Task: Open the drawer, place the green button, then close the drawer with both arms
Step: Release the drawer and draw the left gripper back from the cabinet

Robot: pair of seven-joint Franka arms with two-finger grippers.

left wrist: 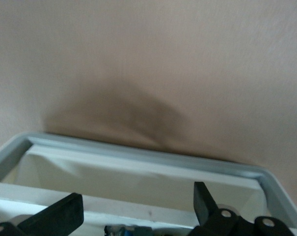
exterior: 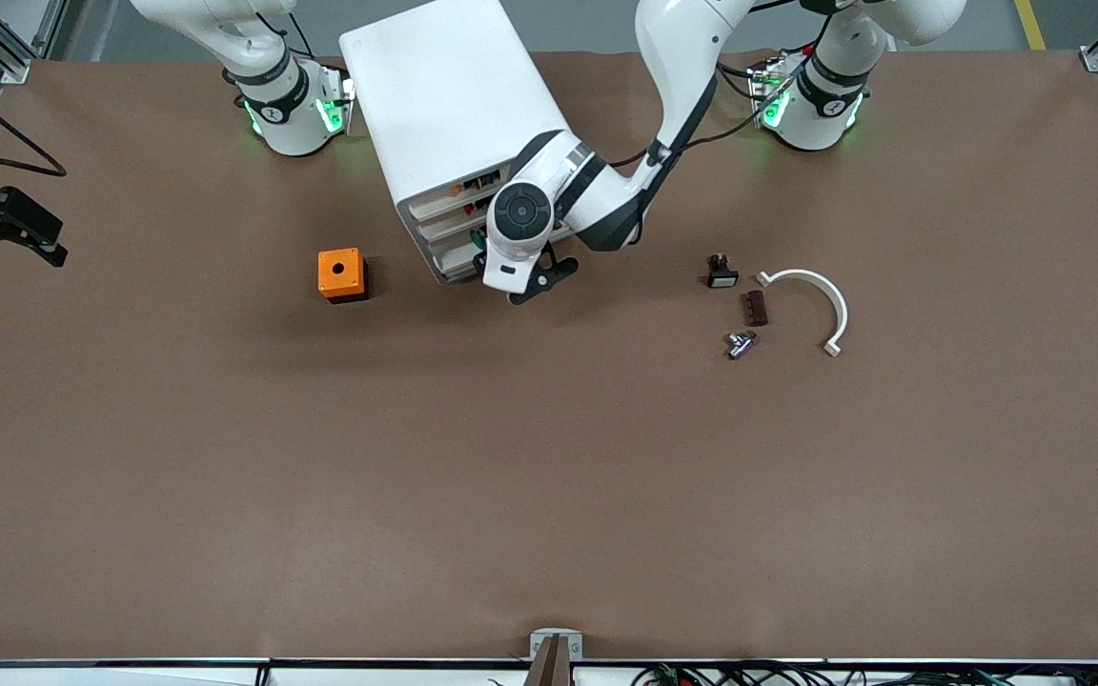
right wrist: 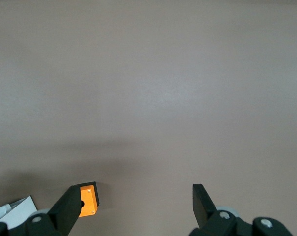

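Right, my left pincer point(left wrist: 138, 199) hangs jaws apart and empty before the shallow white drawer with a translucent front point(left wrist: 138, 155), which is still shut in the white four-drawer cabinet point(exterior: 444, 95). A green speck point(exterior: 478, 240) at the cabinet front is probably the tiny green-capped button. My right pincer point(right wrist: 136, 196) waits, jaws apart, over bare bench near the orange box point(exterior: 340, 274). The risk is that pushing with nothing bracing it slides or twists the cabinet, or a finger snags the rim.

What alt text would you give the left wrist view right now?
The left claw, jaws open, hangs before a shut white cabinet drawer that looks empty where visible. The brown table fills the rest of the view, with a dark shadow by the cabinet's front rim.
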